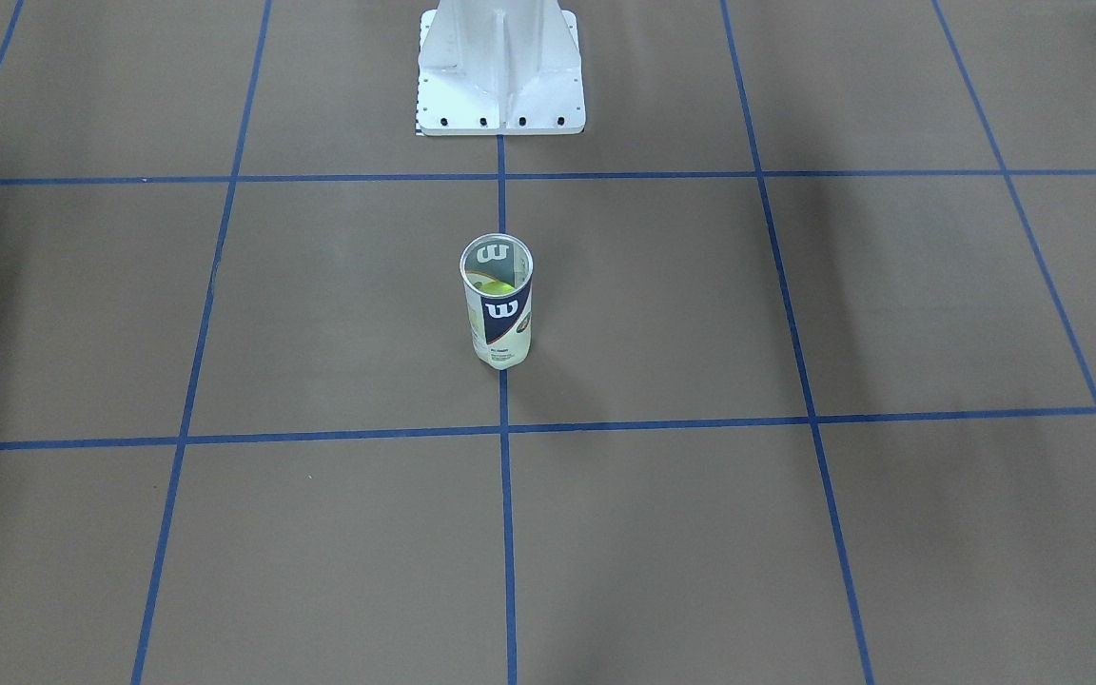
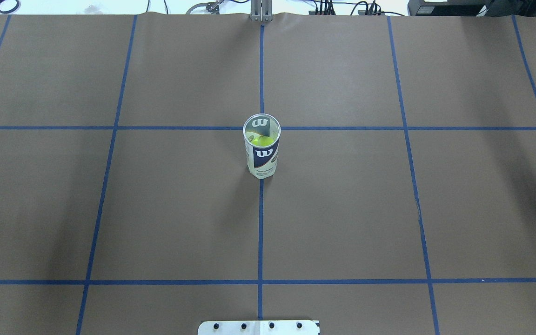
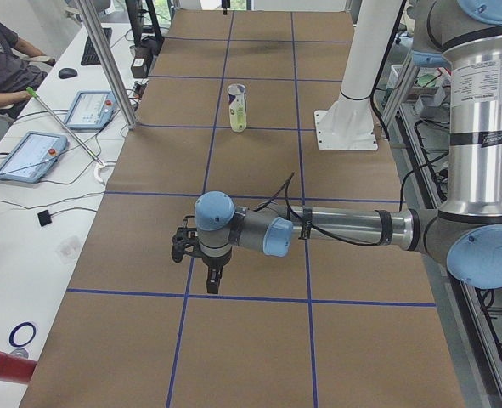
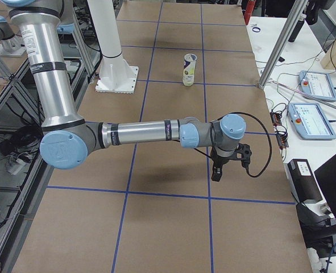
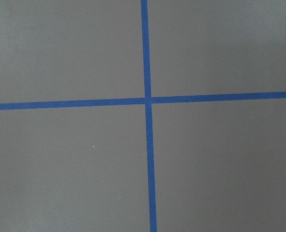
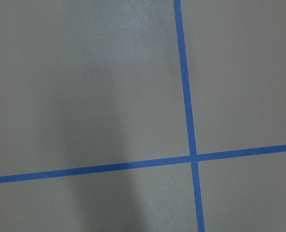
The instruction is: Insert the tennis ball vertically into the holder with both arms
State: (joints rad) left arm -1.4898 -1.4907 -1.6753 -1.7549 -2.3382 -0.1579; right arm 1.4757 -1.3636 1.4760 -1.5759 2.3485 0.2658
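1. Brown paper (image 2: 179, 209) covers the table, ruled into large squares by blue tape lines (image 2: 260, 223).
2. A tape crossing (image 5: 148, 100) lies directly beneath the left gripper (image 3: 211, 282).
3. Beyond that gripper, on the side away from the robot's base, runs a white bench (image 3: 13, 246) carrying two tablets (image 3: 30, 157). A silver post (image 3: 106, 59) stands at its edge.
4. Beyond the right gripper (image 4: 216, 173), white bench top shows again, also with two tablets.
5. The light is even, and soft shadows fall on the paper.

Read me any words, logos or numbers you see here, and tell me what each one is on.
"W": white logo on the tennis-ball tube, on its navy label.
Small print below it: too small to read.
Sticker on the left arm: too small to read.
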